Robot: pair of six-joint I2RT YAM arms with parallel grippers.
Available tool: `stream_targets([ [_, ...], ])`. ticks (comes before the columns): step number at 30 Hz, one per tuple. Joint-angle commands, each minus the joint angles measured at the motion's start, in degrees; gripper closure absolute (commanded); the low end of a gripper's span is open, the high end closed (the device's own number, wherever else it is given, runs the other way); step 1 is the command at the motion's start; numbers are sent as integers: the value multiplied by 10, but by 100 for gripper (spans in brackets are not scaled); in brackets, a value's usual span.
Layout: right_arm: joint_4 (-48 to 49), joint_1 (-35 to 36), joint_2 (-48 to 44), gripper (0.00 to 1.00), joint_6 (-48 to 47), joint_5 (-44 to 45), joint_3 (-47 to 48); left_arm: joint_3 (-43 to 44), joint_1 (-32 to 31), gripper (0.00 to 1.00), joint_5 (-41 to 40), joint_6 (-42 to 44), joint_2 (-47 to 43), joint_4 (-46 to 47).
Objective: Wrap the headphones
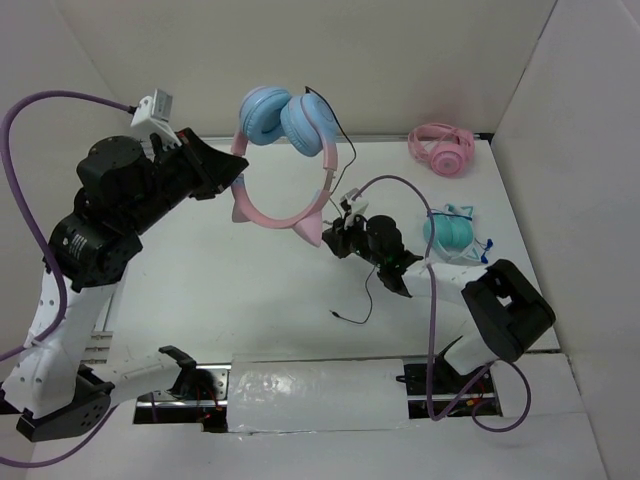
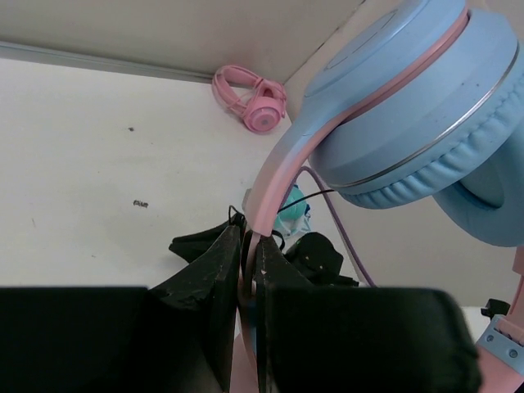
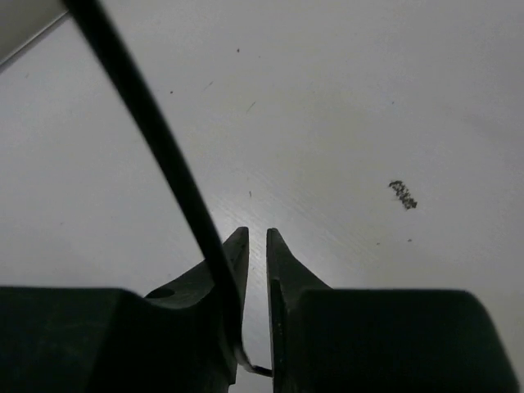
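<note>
The headphones, with a pink cat-eared headband (image 1: pixel 275 215) and light blue ear cups (image 1: pixel 285 118), hang in the air over the table's back left. My left gripper (image 1: pixel 238 168) is shut on the headband; the left wrist view shows the band (image 2: pixel 270 176) pinched between the jaws of that gripper (image 2: pixel 250 239), with an ear cup (image 2: pixel 417 123) close above. The thin black cable (image 1: pixel 345 140) runs from the cups down to my right gripper (image 1: pixel 336 238), then trails to the table (image 1: pixel 366 295). In the right wrist view the gripper (image 3: pixel 257 237) is closing on the cable (image 3: pixel 164 155), which crosses the left finger.
All-pink headphones (image 1: pixel 443 148) lie at the back right corner, also seen in the left wrist view (image 2: pixel 252 100). Teal-blue headphones (image 1: pixel 452 232) lie by the right wall beside the right arm. White walls enclose the table on three sides.
</note>
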Motion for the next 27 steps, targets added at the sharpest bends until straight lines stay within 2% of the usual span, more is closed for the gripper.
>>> stream_targets([
  [1, 55, 11, -16, 81, 21, -27, -17, 37, -4, 100, -26, -40, 7, 56],
  [6, 41, 63, -75, 100, 87, 58, -109, 32, -4, 100, -107, -102, 32, 30],
  [9, -11, 112, -117, 100, 136, 130, -128, 20, -3, 100, -154, -157, 48, 4],
  [14, -220, 192, -139, 100, 165, 264, -57, 10, -1, 100, -223, -248, 96, -60],
  [20, -369, 321, -177, 100, 142, 352, 10, 34, 27, 100, -247, -317, 185, -139],
  [24, -456, 403, -212, 100, 110, 386, 56, 25, 48, 100, -224, -306, 228, -132],
  [27, -513, 425, -253, 100, 86, 422, 102, -17, 48, 100, -226, -279, 242, -100],
])
